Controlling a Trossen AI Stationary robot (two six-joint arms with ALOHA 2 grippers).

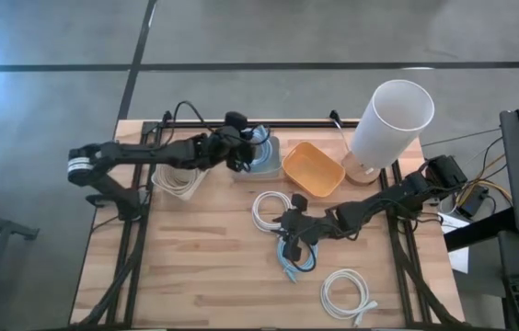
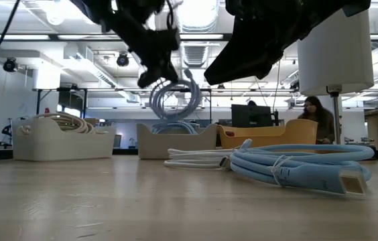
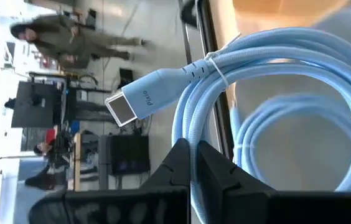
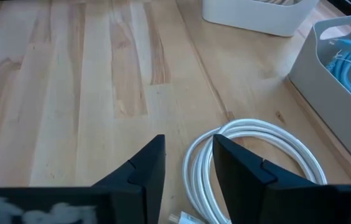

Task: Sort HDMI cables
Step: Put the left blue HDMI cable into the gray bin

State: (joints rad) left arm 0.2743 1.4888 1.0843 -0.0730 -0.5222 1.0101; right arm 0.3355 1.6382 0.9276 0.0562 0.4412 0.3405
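My left gripper (image 3: 192, 146) is over the grey bin (image 1: 244, 172) at the table's far side, shut on a light blue HDMI coil (image 2: 175, 97) that hangs above the bin. Another light blue coil (image 3: 287, 143) lies inside the bin. My right gripper (image 4: 188, 146) is open, low over mid-table. Its fingers stand on either side of the near edge of a white coil (image 4: 256, 155) that lies flat on the wood. A light blue coil (image 1: 296, 257) and a second white coil (image 1: 347, 292) lie flat nearer the front. Beige coils fill the white basket (image 1: 178, 176). My left gripper pinches the light blue coil's bundled strands (image 3: 195, 163) between its two fingers, which lie across the strands. The coil is lifted clear and hangs below the gripper above the grey bin, with its plug end (image 3: 147, 99) sticking out free.
An orange bin (image 1: 313, 168) sits right of the grey bin, and a tall white cylinder (image 1: 388, 119) stands at the far right corner. Bare wood lies to the table's near left. People and desks show in the room beyond the table.
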